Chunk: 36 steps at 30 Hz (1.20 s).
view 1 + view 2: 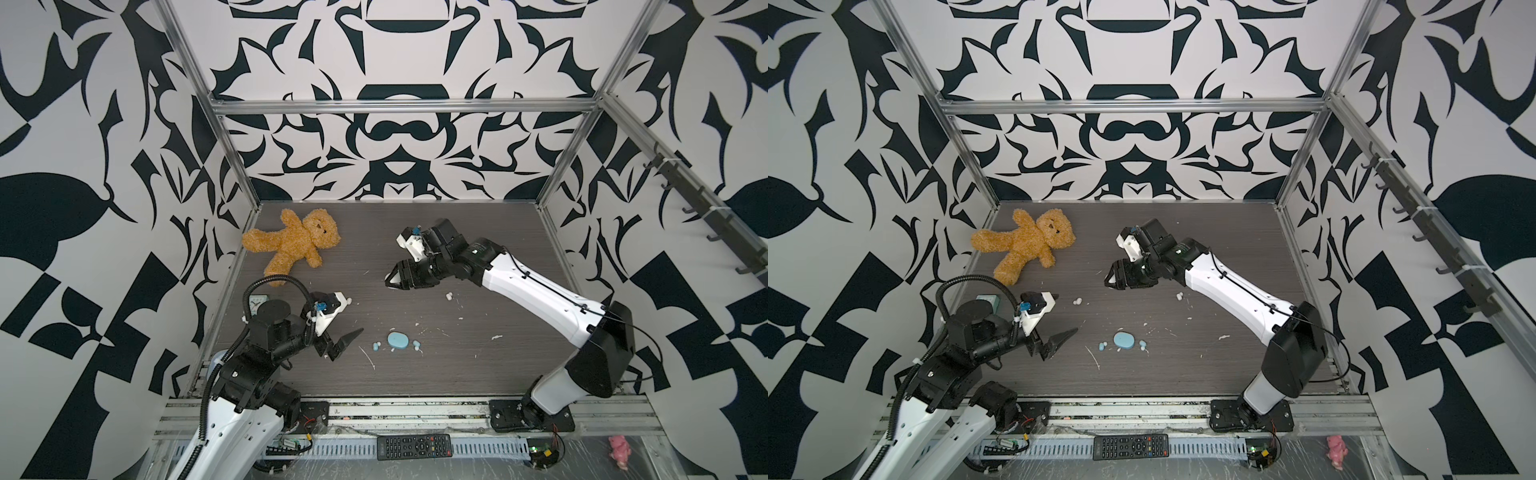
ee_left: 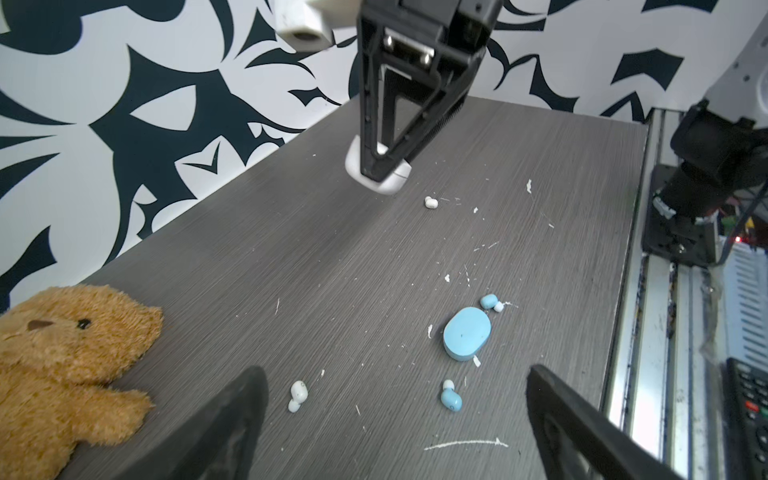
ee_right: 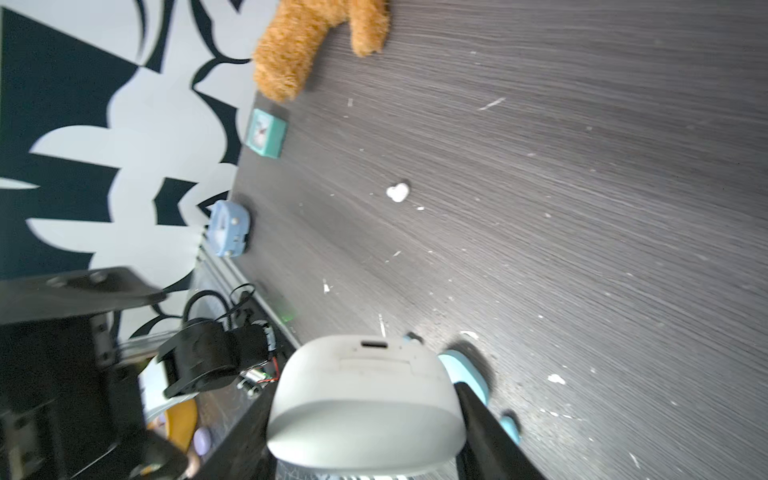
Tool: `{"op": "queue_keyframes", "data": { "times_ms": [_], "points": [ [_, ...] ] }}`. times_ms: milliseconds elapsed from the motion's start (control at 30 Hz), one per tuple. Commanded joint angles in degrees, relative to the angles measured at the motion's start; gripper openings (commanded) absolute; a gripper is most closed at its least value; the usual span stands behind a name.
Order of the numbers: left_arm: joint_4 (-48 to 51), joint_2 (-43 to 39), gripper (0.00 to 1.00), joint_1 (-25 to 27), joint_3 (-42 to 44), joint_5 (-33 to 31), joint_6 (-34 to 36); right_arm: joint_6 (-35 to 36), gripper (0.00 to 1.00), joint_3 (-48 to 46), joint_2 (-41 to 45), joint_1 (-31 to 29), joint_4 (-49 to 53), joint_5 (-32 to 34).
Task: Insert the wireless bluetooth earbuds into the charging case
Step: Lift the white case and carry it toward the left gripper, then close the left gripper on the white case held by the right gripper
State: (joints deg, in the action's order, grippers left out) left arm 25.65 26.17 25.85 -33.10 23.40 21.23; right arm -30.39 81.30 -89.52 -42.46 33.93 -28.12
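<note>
— On the bench (image 1: 478, 374), clamps the white charging case (image 3: 365, 399) in the right gripper (image 2: 384, 166); holds the left gripper (image 2: 397, 370) spread wide, empty.
— Likely trouble?
— Could squeeze that smooth, apparently closed case out of the jaws while opening it; could flick a tiny earbud away.
— And the earbuds?
— All loose: blue earbuds (image 2: 451, 399) (image 2: 489, 300) either side of the closed blue charging case (image 1: 400, 340), ahead of the left gripper; white earbuds (image 2: 298, 390) (image 2: 431, 202) well apart, one near each gripper.
</note>
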Motion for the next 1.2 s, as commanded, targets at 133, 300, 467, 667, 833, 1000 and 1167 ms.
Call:
{"op": "queue_keyframes", "data": {
  "times_ms": [133,300,467,667,833,1000,1167],
  "points": [
    [-7.3,6.7,0.99,5.8,0.6,-3.5,9.4,2.0,0.0,-4.0,2.8,-2.7,-8.5,-10.9],
    [-13.0,10.3,0.99,8.4,1.7,-6.3,11.1,3.0,0.0,-3.7,2.7,-4.3,-8.6,-11.7],
    [-17.1,12.7,0.99,10.8,2.4,-10.1,13.0,3.3,0.0,-3.4,2.0,-5.0,-8.4,-12.6],
    [-20.3,13.1,0.95,11.5,3.0,-11.6,13.9,3.3,0.0,-3.4,1.2,-5.4,-8.2,-12.7],
    [-20.9,13.1,0.88,12.2,3.4,-11.1,13.8,3.3,0.0,-3.2,0.1,-5.6,-8.2,-12.4],
    [-20.9,13.1,0.81,12.4,3.7,-9.9,13.4,3.2,0.0,-2.7,-0.7,-5.7,-8.4,-12.1],
    [-20.8,13.2,0.72,12.7,3.9,-9.5,13.3,3.1,0.0,-2.7,-1.1,-5.9,-8.4,-11.9]
  ]
}}
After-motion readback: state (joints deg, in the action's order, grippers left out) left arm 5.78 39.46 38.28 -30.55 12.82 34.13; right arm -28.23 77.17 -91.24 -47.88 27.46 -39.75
